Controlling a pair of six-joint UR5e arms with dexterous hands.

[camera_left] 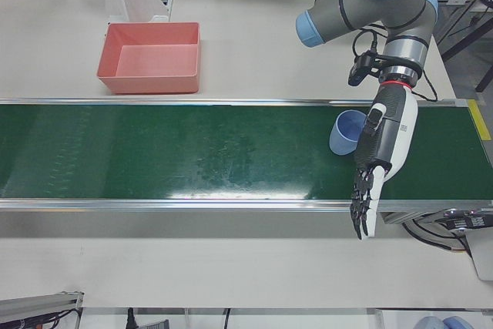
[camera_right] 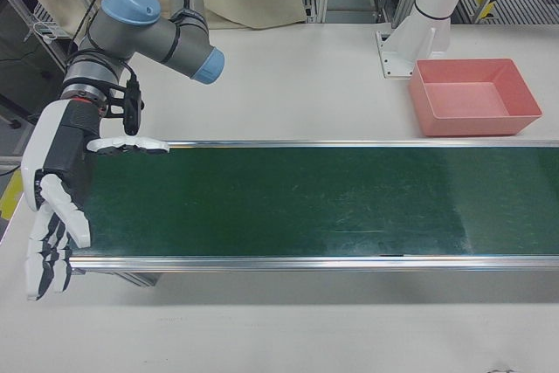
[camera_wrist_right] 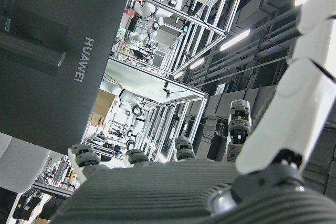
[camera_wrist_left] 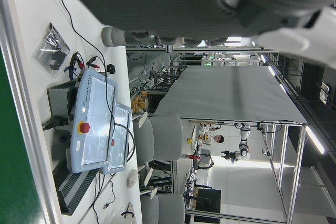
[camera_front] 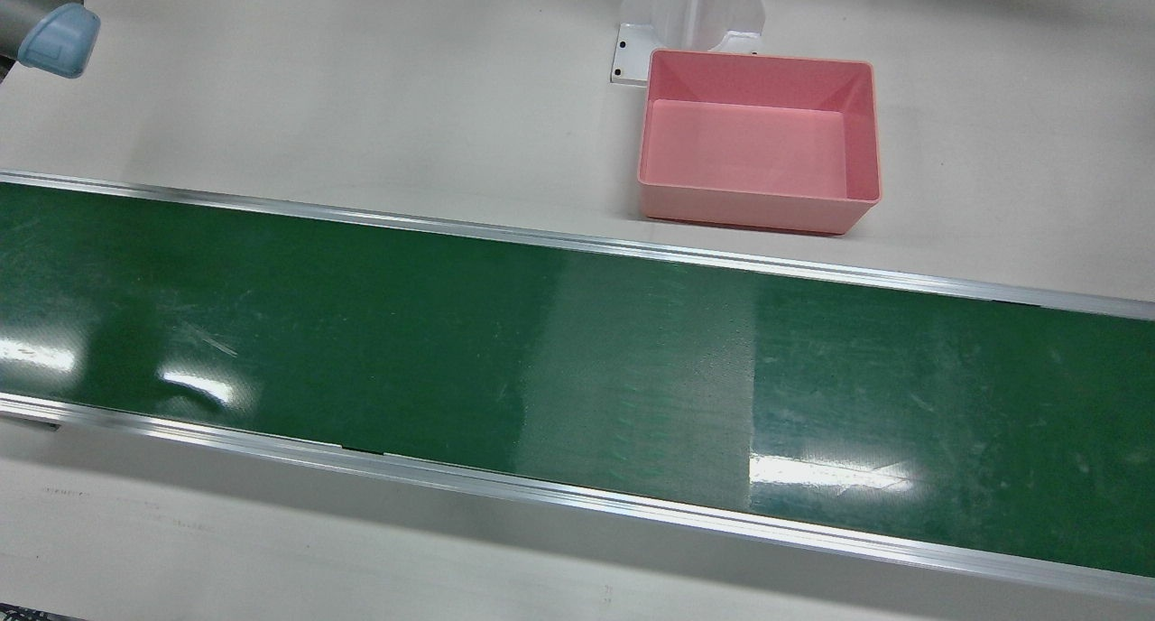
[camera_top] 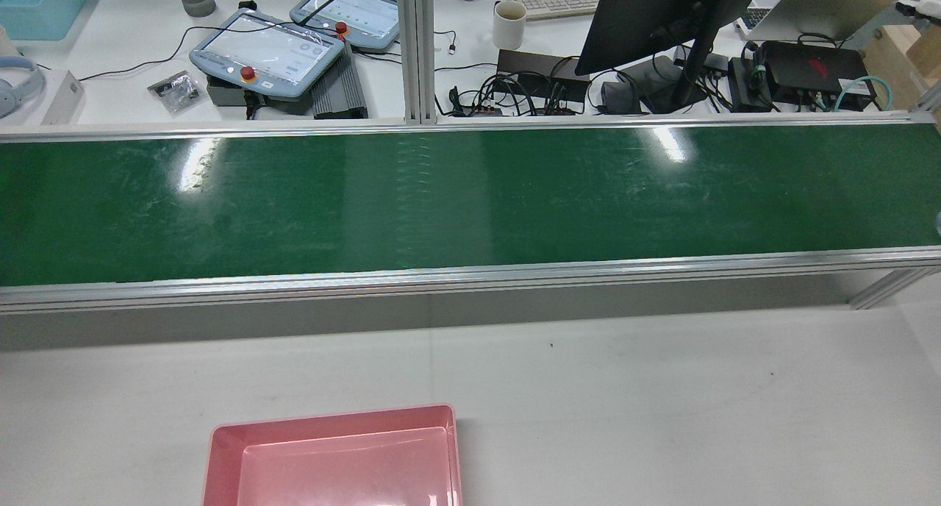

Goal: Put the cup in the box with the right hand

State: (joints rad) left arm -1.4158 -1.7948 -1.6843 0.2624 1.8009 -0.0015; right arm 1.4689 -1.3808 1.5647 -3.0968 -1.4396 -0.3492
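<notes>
One word, HUAWEI, marks the monitor [camera_wrist_right: 58, 51]; both hands [camera_right: 54, 207] [camera_left: 377, 163] hang empty, fingers spread.

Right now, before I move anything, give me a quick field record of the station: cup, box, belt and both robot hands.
cup: light blue plastic cup, looks upright, on the belt, seen only in the left-front view
box: pink rectangular plastic box, empty, on the white table beside the belt
belt: green conveyor belt, only the cup on it
left robot hand: open, right beside the cup; contact cannot be told
right robot hand: open, holds nothing, at the belt's opposite end
cup in box: not yet
</notes>
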